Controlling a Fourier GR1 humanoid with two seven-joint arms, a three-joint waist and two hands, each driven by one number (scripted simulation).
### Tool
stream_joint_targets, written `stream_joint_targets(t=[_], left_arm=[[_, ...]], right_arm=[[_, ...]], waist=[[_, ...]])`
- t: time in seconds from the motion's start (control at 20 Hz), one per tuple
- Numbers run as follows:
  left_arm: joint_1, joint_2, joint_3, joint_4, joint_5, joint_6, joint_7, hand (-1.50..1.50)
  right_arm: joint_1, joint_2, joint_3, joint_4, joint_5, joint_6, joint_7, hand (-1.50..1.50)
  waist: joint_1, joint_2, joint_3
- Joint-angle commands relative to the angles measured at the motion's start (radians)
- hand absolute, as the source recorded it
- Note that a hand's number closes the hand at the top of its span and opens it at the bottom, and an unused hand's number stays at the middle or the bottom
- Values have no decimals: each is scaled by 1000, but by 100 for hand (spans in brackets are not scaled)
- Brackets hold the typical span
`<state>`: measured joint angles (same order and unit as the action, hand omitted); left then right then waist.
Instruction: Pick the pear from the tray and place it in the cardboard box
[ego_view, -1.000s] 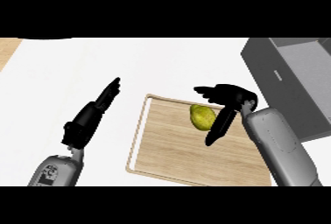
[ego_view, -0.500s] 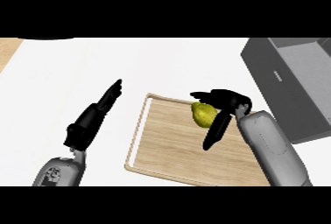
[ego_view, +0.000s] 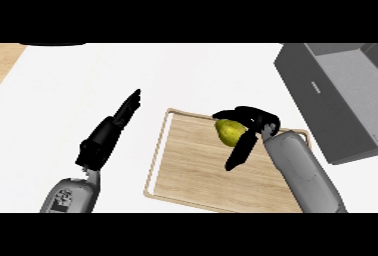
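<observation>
- Since a second ago, my right hand (ego_view: 255, 125) has curled round the pear (ego_view: 229, 131), near the tray's (ego_view: 177, 170) far edge.
- Pear: light, smooth, bruisable; I'd hold its belly.
- Left hand (ego_view: 107, 135) rests straight-fingered beside the tray.
- Box (ego_view: 332, 100) waits right.

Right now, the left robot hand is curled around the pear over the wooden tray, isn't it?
Not quite: the head view shows the right robot hand curled around the pear over the wooden tray; the left robot hand is open beside it.

Two grey forearms w/ black left robot hand (ego_view: 111, 132), right robot hand (ego_view: 251, 131).
</observation>
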<state>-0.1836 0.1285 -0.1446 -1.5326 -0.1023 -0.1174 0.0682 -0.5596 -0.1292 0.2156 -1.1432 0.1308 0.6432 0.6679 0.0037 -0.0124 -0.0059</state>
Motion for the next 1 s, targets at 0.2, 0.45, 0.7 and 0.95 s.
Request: stream_joint_targets(t=[0.2,0.45,0.7,0.95], left_arm=[[-26,21,53,61,19,-52,-45,0],[-22,-11,41,2,3,-39,17,0],[11,8,63,-18,8,-20,32,0],[43,8,74,3,-1,-2,11,0]], right_arm=[[-9,60,16,78,66,-4,-58,150],[89,28,43,-39,166,-52,-121,150],[142,-338,127,-231,379,-88,-511,150],[198,-567,84,-401,519,-299,-775,150]], waist=[[1,14,6],[-4,12,6],[-62,-8,9],[-99,-9,12]])
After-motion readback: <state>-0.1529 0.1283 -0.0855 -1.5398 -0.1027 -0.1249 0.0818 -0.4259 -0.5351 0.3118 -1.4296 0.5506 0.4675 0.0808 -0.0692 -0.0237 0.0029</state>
